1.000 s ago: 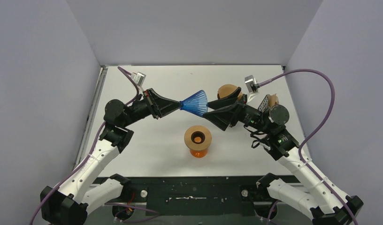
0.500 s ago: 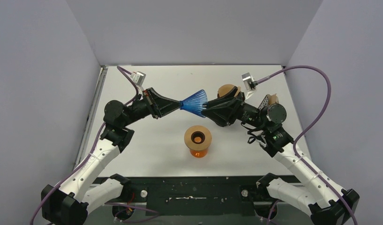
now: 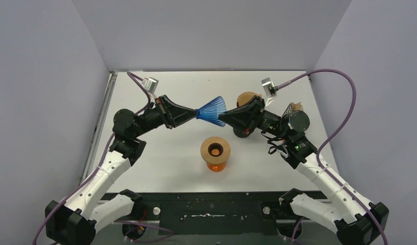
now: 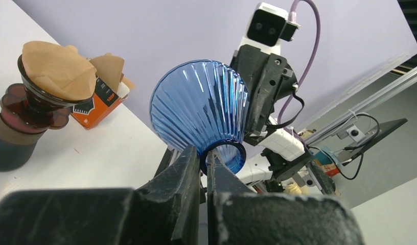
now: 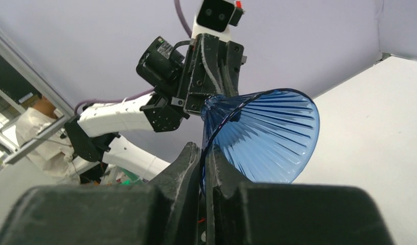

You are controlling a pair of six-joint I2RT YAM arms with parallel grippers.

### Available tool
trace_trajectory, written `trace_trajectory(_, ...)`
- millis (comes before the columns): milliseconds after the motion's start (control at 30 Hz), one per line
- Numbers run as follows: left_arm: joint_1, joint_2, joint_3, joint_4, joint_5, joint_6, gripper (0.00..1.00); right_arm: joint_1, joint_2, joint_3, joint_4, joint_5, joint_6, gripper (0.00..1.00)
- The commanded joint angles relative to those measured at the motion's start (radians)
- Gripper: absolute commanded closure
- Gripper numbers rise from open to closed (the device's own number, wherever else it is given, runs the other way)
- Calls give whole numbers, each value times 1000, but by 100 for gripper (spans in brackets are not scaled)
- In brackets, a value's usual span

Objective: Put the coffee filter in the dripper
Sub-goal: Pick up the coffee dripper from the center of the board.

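Jaws of left arm [image 3: 127, 122] and right arm [image 3: 294, 125] both clamp the blue dripper [image 3: 212, 108] aloft.

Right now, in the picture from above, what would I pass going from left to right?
left gripper → blue dripper → right gripper → dark dripper with a paper filter → filter box

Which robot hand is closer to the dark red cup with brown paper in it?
Right. The right gripper sits just beside the dark red dripper holding a brown paper filter; the left gripper is farther left, beyond the blue ribbed plastic cone both pinch.
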Motion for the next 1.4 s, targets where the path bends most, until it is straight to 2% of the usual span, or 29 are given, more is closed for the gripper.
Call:
trace_trajectory(0, 5, 1, 15, 75, -3, 2, 100, -3, -4, 10, 53, -9, -12, 100)
trace_trajectory(167, 7, -6, 15, 48, -1, 14, 100, -3, -15, 10, 25, 10, -29, 100)
trace_trajectory(233, 9, -10, 14, 32, 0, 27, 93, -3, -23, 15, 2, 20, -49, 100)
trace_trajectory(333, 14, -20, 14, -5, -4, 45, 77, -3, -35, 32, -45, 32, -82, 100)
trace_trajectory(433, 18, -29, 18, -45, 2, 65, 70, -3, -46, 61, -129, 48, -133, 100)
trace_trajectory(733, 48, -79, 38, -310, 4, 213, 68, -3, -60, 197, -466, 98, -400, 100)
trace_trajectory(900, 56, -77, 123, -522, -1, 364, 67, -2, -30, 298, -702, 146, -645, 100)
trace_trajectory(1100, 56, -43, 257, -772, -44, 517, 64, 14, -6, 349, -828, 191, -826, 100)
trace_trajectory(1200, 56, -25, 318, -861, -61, 585, 62, 69, 27, 386, -895, 304, -915, 100)
trace_trajectory(1367, 56, 14, 401, -961, -84, 650, 60, 234, 43, 383, -934, 500, -1095, 100)
